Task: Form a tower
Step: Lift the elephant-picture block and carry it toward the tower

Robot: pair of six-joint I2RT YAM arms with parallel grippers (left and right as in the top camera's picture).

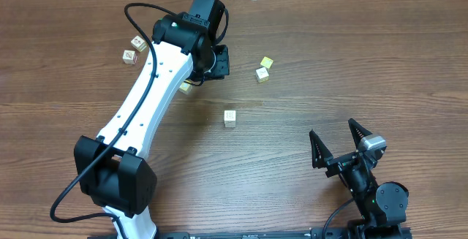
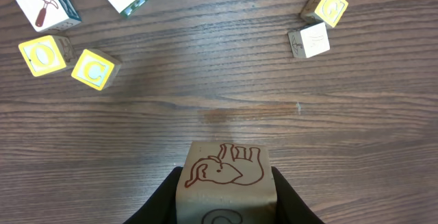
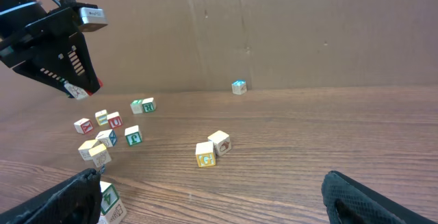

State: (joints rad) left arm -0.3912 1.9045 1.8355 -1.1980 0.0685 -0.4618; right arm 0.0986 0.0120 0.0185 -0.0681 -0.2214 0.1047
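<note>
Over the wooden table (image 1: 329,85), the elephant cube (image 2: 220,172) clenched by the left gripper (image 2: 224,200) should be kept level and set down squarely before being released.

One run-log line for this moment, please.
left fingers: shut on pale wooden cube with red elephant drawing | right fingers: open, holding nothing | loose wooden alphabet cubes: scattered on brown wooden table

Left pincer (image 2: 224,195) tight, right pincer (image 1: 333,138) wide.
</note>
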